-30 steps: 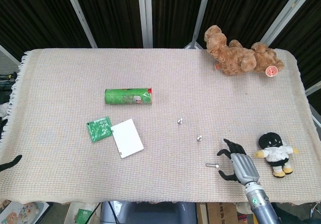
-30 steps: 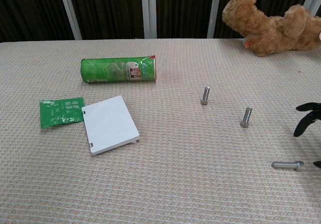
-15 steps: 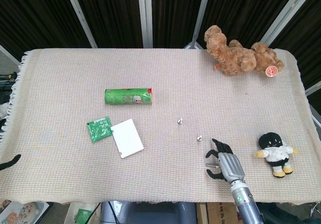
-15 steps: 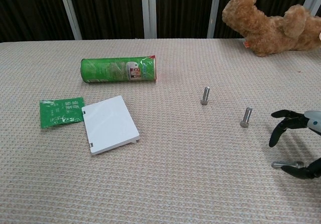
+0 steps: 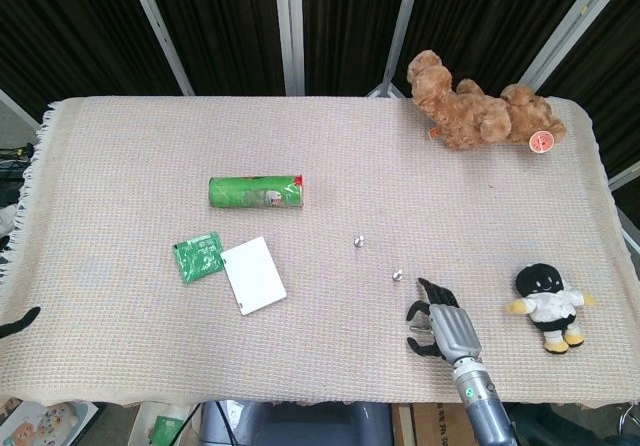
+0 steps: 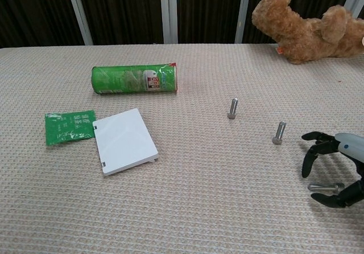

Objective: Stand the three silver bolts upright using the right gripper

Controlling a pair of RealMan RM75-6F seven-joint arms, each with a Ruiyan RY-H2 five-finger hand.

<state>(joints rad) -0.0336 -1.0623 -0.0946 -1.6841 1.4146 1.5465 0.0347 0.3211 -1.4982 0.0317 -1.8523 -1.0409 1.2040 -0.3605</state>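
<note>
1. At the lower right of the chest view, the right hand [image 6: 335, 168] is arching over the lying bolt [image 6: 325, 185], fingers spread and curled downward with the thumb below the shank. It is gripping nothing yet; whether any fingertip is touching the bolt cannot be told.
2. Compared with a second ago, the hand is sitting further left and lower in the frame. Then only dark fingertips were showing at the right edge; now the hand is caging the bolt, which is lying where it was. The head view agrees: the right hand [image 5: 440, 324] is now covering the spot where the bolt lay exposed.
3. By my reading, the reach is finishing and the pinch is coming next; this bolt is the last one needing to be stood up.
4. Further up, the nearer standing bolt [image 6: 278, 132] is resting upright on its head, and beyond it the farther standing bolt [image 6: 232, 108] likewise, both unmoved.
5. The left hand [image 5: 22, 322] is peeking in at the lower left edge of the head view; its fingers cannot be judged.
</note>
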